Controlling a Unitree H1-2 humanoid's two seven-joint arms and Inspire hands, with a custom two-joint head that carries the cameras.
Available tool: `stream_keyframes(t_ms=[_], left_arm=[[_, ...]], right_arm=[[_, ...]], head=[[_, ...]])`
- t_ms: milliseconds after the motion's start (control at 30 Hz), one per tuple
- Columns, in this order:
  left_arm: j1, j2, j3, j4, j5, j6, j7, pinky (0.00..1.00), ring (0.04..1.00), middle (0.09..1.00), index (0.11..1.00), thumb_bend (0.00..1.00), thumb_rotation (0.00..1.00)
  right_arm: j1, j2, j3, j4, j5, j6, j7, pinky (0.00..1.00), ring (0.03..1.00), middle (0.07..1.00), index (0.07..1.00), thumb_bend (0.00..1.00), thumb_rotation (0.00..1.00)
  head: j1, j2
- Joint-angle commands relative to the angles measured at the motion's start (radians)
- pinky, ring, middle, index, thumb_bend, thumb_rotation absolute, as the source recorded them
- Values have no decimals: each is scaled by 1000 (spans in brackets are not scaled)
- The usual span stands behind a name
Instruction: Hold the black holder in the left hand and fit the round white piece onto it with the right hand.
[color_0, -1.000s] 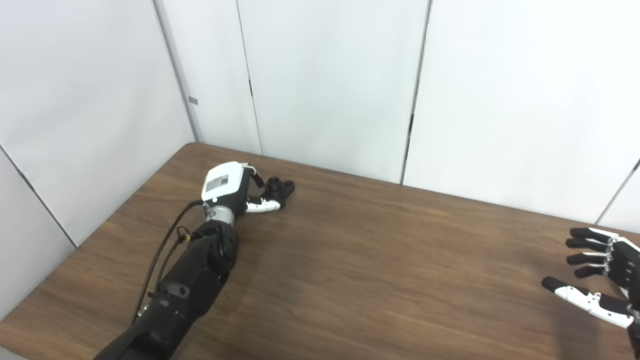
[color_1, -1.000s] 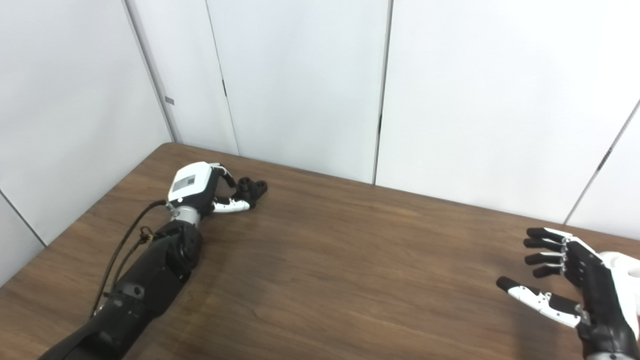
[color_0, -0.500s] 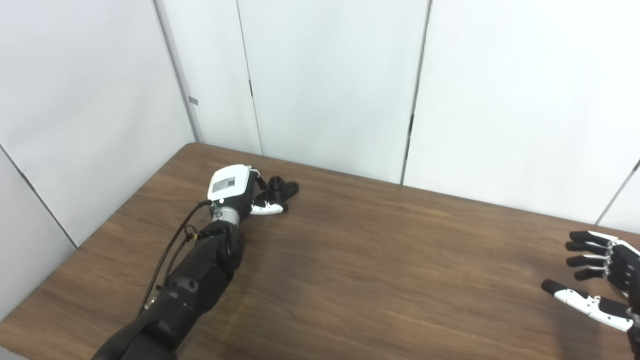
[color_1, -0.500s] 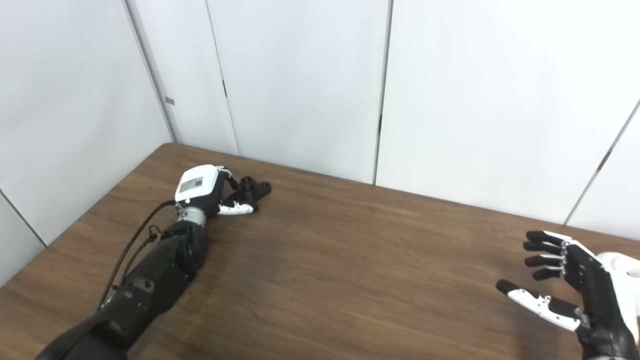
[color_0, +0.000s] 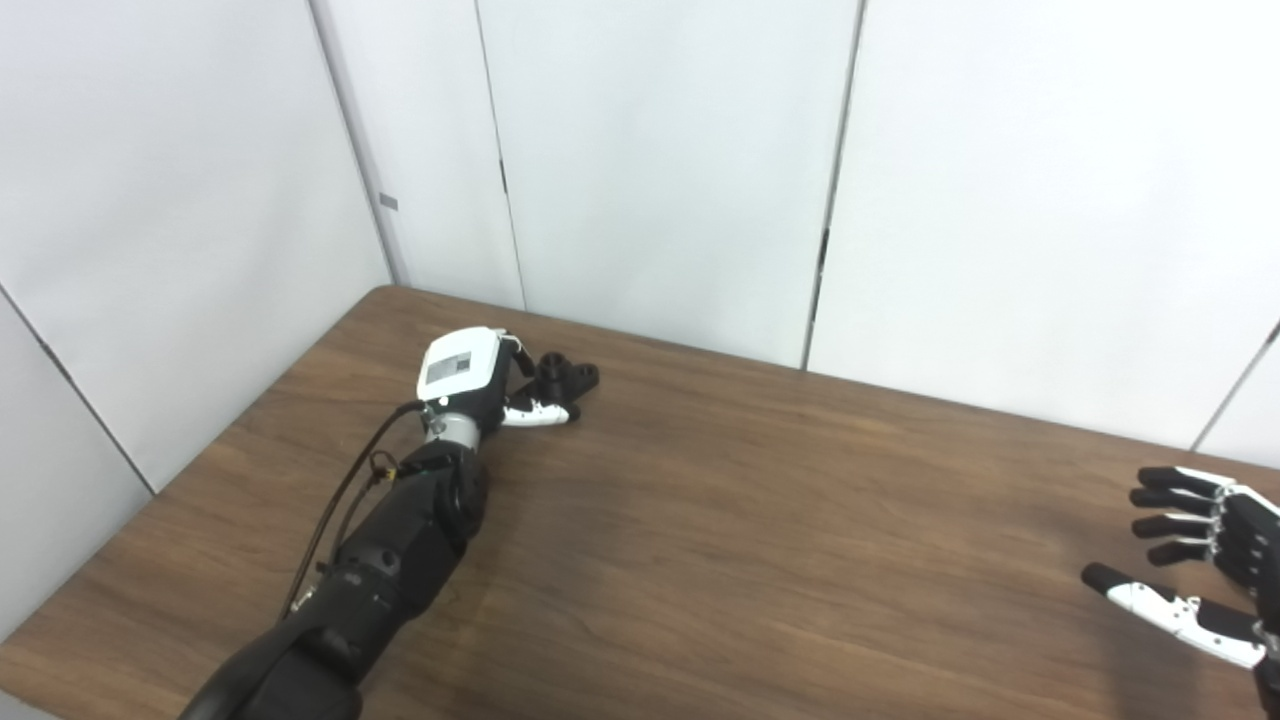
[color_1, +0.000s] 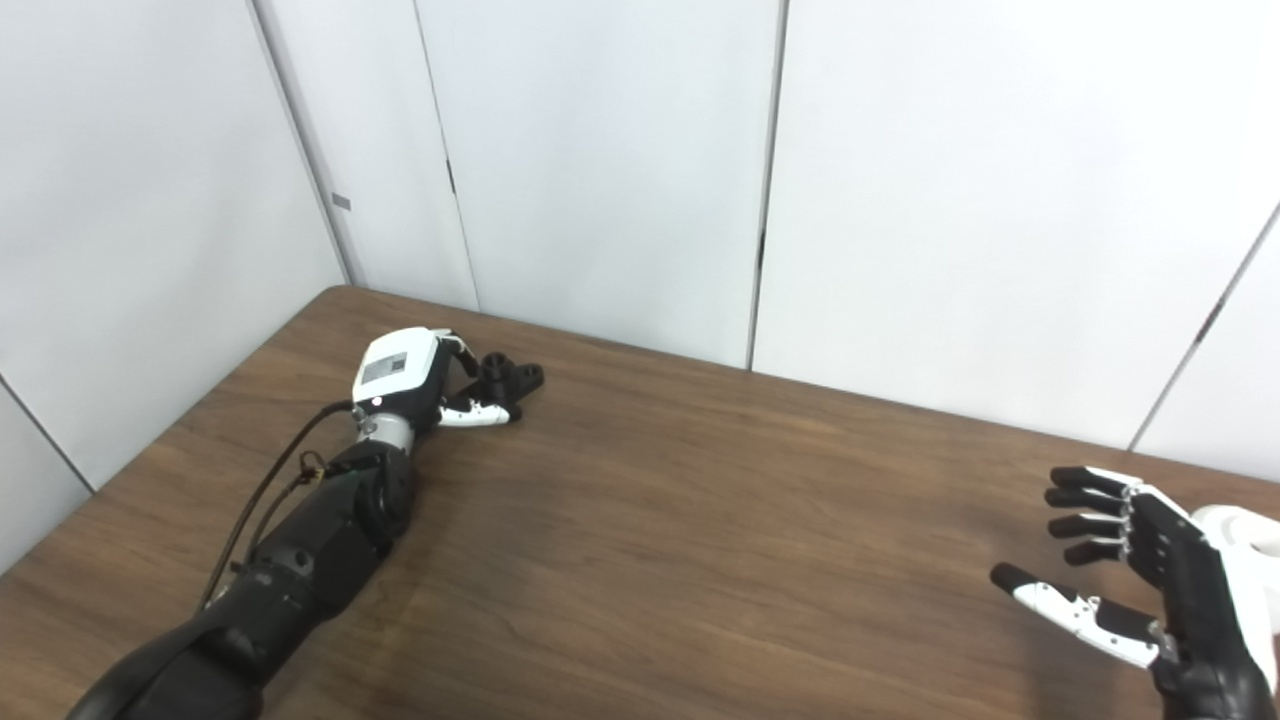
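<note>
Left hand (color_0: 470, 375) reached far out to the back left of the table (color_0: 760, 540), lying low on the wood, fingers and thumb curled in around the near side of the black holder (color_0: 566, 377); touching it for certain, though impossible to tell from here whether closed firmly or only cupped against it. Holder resting on the tabletop, not lifted, its far lobes poking out past the fingertips. Round white piece (color_1: 1240, 528) well apart from all that, at the far right edge of the table, seen only in the right eye view and mostly hidden behind the right hand (color_1: 1150, 590). Right hand spread wide, fingers apart and thumb out, holding nothing, hovering just beside the white piece on its inner side. Judged as the very first step: securing the holder, with the fitting not yet begun. Next, likely: tightening the left grip until the holder sits firm, raising it clear of the wood and carrying it toward the middle; then turning the right hand onto the white piece and closing around its rim. Worth minding: a loose cupping could let the holder slide on the smooth top instead of rising.
</note>
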Motion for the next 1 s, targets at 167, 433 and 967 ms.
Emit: stream_keyframes(t_ms=[167,433,967], left_arm=[[-68,13,0,47,-24,-32,39,700,871,837,585,852,313],[-85,-4,14,109,-101,-87,31,687,858,818,568,831,250],[-50,26,7,56,-189,-170,-72,750,856,780,478,524,55]], right_arm=[[-21,-8,-7,-36,-4,-15,-4,479,579,647,660,609,0],[-10,-15,-11,-36,1,-20,-1,477,575,649,668,606,0],[-19,-18,-14,-20,1,-24,-6,476,581,652,669,568,0]], head=[[-8,7],[-7,15],[-3,23]])
